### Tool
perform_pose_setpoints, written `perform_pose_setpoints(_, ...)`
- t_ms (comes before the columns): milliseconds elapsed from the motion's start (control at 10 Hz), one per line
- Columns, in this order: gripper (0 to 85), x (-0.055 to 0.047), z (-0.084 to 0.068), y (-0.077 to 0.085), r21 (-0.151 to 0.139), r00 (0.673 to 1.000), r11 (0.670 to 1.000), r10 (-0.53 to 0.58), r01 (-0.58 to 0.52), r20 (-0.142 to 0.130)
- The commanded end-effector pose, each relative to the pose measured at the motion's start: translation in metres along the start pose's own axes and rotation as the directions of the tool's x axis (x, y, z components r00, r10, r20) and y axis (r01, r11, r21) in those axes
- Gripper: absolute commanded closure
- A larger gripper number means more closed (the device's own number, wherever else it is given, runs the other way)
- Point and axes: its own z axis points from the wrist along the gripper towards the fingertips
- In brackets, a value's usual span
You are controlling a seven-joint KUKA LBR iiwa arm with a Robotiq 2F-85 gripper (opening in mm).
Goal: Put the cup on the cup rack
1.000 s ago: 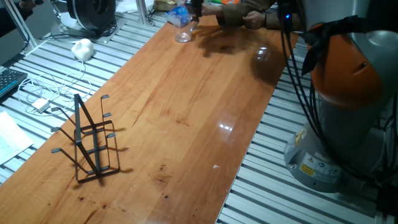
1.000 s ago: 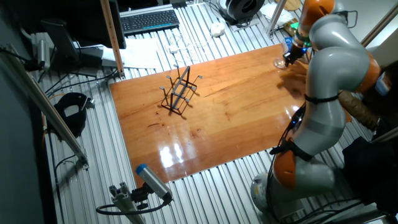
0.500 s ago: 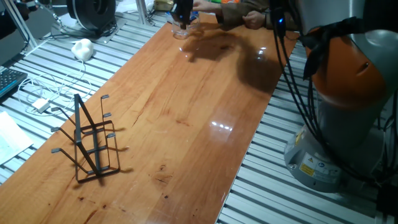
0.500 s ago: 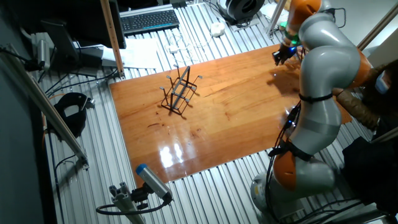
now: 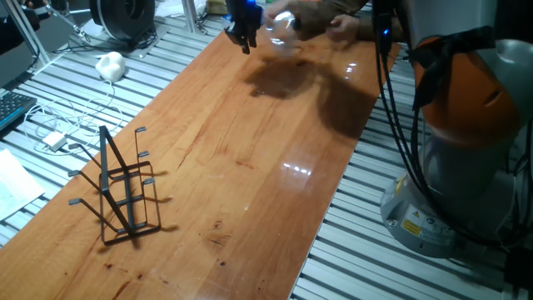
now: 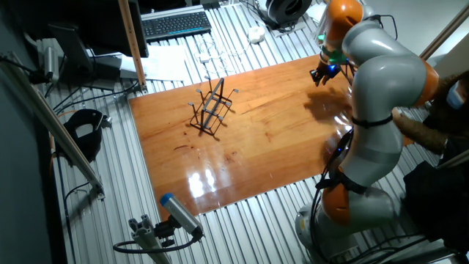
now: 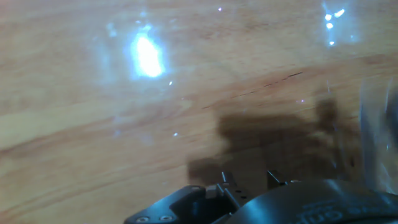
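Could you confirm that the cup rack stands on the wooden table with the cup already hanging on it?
Not quite: the cup rack stands on the table, but its pegs are bare. One fixed view shows the cup far off, beside the gripper.

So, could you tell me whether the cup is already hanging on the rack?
No, the rack stands bare at the near end of the table, while the cup is up by the gripper at the far end.

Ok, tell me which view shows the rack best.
One fixed view: the rack sits near and large, its bars and pegs distinct. The other fixed view shows it whole but small. The hand view shows tabletop, my gripper's fingers and the cup's edge, not the rack.
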Motion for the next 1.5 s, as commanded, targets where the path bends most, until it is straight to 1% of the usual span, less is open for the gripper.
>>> perform_pose_setpoints(0,51.0,-0.004,-0.003,-0.013,-0.001,1.0,1.0,-0.022,0.022,-0.013)
perform_pose_setpoints(100,51.0,-0.009,-0.002,-0.022,-0.007,0.999,0.999,-0.035,0.035,-0.016)
perform_pose_setpoints(200,51.0,-0.014,0.004,-0.025,0.001,0.999,0.999,-0.044,0.044,-0.01)
perform_pose_setpoints(300,51.0,-0.018,0.013,-0.027,0.0,0.999,0.999,-0.044,0.044,0.002)
perform_pose_setpoints(400,51.0,-0.024,0.024,-0.028,-0.01,0.999,0.999,-0.044,0.045,0.014)
perform_pose_setpoints(500,51.0,-0.027,0.03,-0.03,-0.012,0.998,0.999,-0.049,0.049,0.026)
perform_pose_setpoints(600,34.0,-0.028,0.031,-0.031,-0.017,0.998,0.999,-0.049,0.05,0.026)
perform_pose_setpoints(700,34.0,-0.028,0.03,-0.031,-0.021,0.999,0.999,-0.044,0.044,0.02)
perform_pose_setpoints(800,51.0,-0.026,0.03,-0.03,-0.022,0.999,0.999,-0.039,0.04,0.012)
perform_pose_setpoints(1000,51.0,-0.021,0.034,-0.027,-0.025,0.999,0.999,-0.03,0.031,0.012)
perform_pose_setpoints(1100,51.0,-0.015,0.037,-0.023,-0.023,1.0,1.0,-0.021,0.021,0.018)
perform_pose_setpoints(1200,51.0,-0.007,0.039,-0.016,-0.004,1.0,1.0,-0.012,0.012,0.028)
perform_pose_setpoints(1300,51.0,0.003,0.036,-0.011,0.001,0.999,1.0,-0.002,0.002,0.033)
perform_pose_setpoints(1400,51.0,0.012,0.029,-0.009,-0.001,1.0,1.0,0.006,-0.006,0.027)
